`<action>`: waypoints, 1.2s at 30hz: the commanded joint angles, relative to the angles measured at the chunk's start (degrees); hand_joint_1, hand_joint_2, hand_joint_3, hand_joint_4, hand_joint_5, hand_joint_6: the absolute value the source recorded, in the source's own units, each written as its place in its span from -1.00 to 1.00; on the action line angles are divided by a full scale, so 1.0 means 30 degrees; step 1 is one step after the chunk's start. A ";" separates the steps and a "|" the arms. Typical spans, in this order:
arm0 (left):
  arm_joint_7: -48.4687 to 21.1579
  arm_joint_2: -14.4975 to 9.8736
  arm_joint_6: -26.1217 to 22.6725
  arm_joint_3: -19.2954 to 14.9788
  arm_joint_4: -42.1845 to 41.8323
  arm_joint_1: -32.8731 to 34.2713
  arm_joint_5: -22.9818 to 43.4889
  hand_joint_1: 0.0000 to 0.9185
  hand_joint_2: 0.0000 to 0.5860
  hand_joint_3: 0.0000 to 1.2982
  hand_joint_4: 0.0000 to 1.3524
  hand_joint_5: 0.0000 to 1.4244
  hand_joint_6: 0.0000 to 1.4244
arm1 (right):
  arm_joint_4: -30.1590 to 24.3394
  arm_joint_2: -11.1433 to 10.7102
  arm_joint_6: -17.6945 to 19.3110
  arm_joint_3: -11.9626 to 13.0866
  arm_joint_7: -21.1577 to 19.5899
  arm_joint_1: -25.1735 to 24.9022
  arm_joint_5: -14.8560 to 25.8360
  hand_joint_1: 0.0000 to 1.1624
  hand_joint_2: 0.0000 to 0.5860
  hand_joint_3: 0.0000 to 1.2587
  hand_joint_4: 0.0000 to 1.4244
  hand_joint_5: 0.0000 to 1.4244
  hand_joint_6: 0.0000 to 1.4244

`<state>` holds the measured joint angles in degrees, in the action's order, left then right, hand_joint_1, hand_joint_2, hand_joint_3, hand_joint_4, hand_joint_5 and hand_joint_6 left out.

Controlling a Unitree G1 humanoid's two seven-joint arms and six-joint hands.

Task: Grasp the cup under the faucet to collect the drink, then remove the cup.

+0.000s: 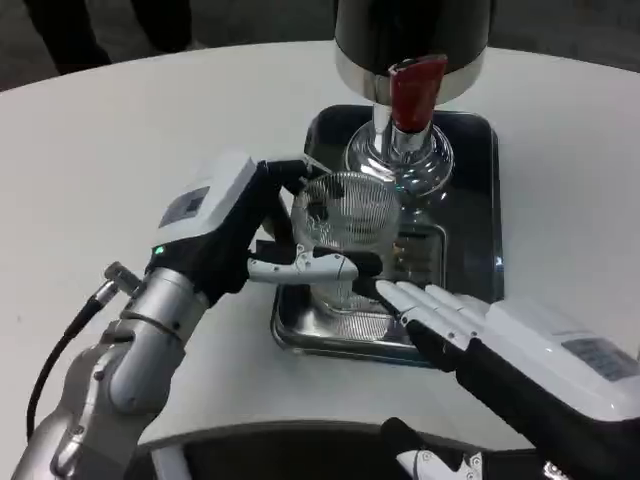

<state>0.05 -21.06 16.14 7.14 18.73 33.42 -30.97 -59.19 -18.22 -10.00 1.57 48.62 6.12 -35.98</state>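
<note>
My left hand [240,235] grips a clear ribbed glass cup [345,225], holding it over the silver tray [470,150] just in front of the chrome faucet base [400,155]. The red tap lever [412,92] of the black drink dispenser [412,35] hangs just above and behind the cup. The cup looks empty. My right hand [470,325] hovers flat with fingers stretched out, its fingertips [395,292] well above the tray's front part near the drip grate [420,252], right next to the cup's base.
The round white table [120,130] spreads to the left and right of the tray. Its near edge curves below my arms. A black cable [55,350] runs along my left forearm.
</note>
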 commanded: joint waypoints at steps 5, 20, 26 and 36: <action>0.0746 0.0727 -0.0574 0.0769 0.0818 0.1702 -0.0474 0.29 -1.00 0.10 0.20 0.28 0.06 | -0.0271 -0.0101 -0.0093 0.0267 0.0130 0.0146 0.0384 0.03 0.61 -0.99 -1.00 -1.00 -1.00; 0.0664 0.0823 -0.0631 0.1593 0.0578 0.1949 -0.0448 0.29 -1.00 0.11 0.20 0.28 0.08 | -0.0271 -0.0209 -0.0601 0.0176 -0.0058 0.0082 0.0432 0.03 0.61 -0.99 -1.00 -1.00 -1.00; 0.0653 0.0793 -0.0712 0.1643 0.0481 0.1843 -0.0453 0.29 -1.00 0.11 0.20 0.29 0.08 | -0.0271 -0.0237 -0.0725 0.0181 -0.0101 0.0111 0.0446 0.03 0.61 -0.99 -1.00 -1.00 -1.00; 0.0660 0.0563 -0.0511 0.1436 0.0448 0.1708 -0.0193 0.27 -1.00 0.08 0.15 0.29 0.08 | -0.0271 -0.0273 -0.0938 -0.0026 -0.0211 0.0009 0.0420 0.03 0.61 -0.99 -1.00 -1.00 -1.00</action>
<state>1.15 -18.87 14.17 11.95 21.19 38.67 -32.06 -59.19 -18.78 -12.60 1.68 48.58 6.02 -35.46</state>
